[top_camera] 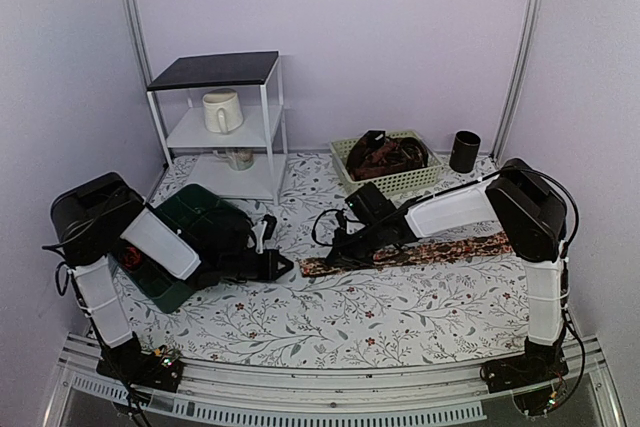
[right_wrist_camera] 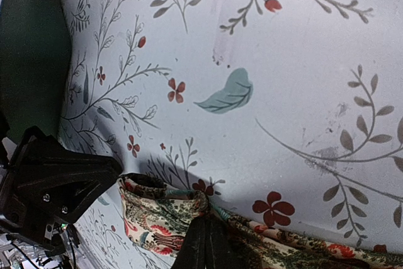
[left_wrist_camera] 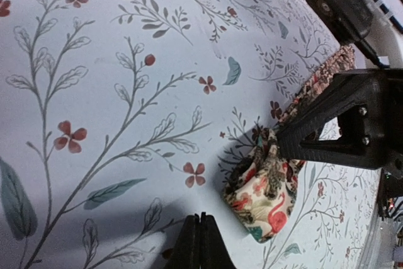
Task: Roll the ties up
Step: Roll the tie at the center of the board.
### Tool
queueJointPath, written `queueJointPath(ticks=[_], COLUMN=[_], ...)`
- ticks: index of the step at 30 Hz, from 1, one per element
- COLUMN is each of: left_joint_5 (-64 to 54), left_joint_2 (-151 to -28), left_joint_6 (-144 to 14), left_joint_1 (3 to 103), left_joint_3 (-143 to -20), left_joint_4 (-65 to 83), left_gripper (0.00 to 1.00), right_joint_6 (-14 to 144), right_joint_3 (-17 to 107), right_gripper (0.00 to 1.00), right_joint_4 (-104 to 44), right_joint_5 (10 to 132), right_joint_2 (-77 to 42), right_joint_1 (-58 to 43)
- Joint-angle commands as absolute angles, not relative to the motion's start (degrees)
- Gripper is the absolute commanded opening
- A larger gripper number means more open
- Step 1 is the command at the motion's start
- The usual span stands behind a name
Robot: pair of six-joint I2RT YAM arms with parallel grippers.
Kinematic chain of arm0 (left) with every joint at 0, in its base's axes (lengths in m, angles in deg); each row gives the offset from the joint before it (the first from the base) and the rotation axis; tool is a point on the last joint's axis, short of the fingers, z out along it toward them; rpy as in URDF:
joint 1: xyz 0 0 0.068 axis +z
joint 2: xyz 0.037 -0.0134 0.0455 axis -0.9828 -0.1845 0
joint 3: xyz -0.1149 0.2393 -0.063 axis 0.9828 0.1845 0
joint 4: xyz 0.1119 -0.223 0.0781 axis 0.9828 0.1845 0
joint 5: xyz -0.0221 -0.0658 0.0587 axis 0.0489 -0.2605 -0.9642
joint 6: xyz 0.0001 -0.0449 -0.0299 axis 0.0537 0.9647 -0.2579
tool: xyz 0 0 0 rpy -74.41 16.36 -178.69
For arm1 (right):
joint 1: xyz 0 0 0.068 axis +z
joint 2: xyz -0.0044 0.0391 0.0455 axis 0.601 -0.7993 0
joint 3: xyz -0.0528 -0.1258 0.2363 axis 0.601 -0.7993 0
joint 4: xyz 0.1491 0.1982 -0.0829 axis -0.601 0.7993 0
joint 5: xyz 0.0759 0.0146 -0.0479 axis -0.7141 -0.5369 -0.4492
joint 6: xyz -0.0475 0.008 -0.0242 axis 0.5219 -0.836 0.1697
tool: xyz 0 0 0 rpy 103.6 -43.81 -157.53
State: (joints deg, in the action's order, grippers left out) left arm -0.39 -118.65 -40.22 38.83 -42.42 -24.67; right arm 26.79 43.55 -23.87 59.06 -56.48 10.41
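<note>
A long patterned tie [top_camera: 440, 249] lies flat across the floral tablecloth, from the middle of the table out to the right. Its left end [left_wrist_camera: 261, 190] is folded over into a small loop. My right gripper [top_camera: 335, 255] is shut on that folded end [right_wrist_camera: 157, 218], and its fingertips [right_wrist_camera: 204, 223] pinch the fabric where it bunches. My left gripper [top_camera: 285, 267] rests just left of the tie's end, a short gap away. Its fingers [left_wrist_camera: 200, 218] are pressed together with nothing between them. More ties [top_camera: 385, 155] lie heaped in a basket at the back.
A pale green basket [top_camera: 400, 187] stands at the back centre, with a black cup [top_camera: 464, 150] to its right. A white shelf unit [top_camera: 225, 127] holding a mug [top_camera: 222, 110] is at the back left. A dark green box [top_camera: 195, 217] sits beside the left arm.
</note>
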Motion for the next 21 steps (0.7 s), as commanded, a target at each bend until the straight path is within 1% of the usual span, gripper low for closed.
queueJointPath(ticks=[1, 8, 12, 17, 21], left_joint_5=[3.13, 7.37, 7.48, 4.49, 1.60], left_joint_2=[-123.05, -125.95, -125.90, -124.06, -123.24], left_joint_6=[-40.12, -36.61, -33.45, -30.81, -31.78], left_joint_1=[38.33, 38.15, 38.20, 37.58, 36.82], left_joint_3=[-43.12, -42.20, -40.63, -40.81, -44.19], left_joint_4=[-23.33, -27.35, -27.48, -18.97, -11.11], left_gripper=[0.00, 0.00, 0.00, 0.00, 0.00], right_joint_6=[27.19, 26.84, 26.74, 26.54, 26.41], right_joint_3=[43.06, 42.35, 42.22, 42.22, 42.22], right_gripper=[0.03, 0.03, 0.03, 0.03, 0.03], right_joint_4=[-21.26, -22.17, -22.44, -22.77, -23.30], right_joint_5=[61.04, 60.78, 60.69, 60.48, 60.39], right_joint_2=[-58.31, -58.10, -58.12, -57.97, -57.74], right_joint_1=[10.72, 10.70, 10.72, 10.70, 10.74])
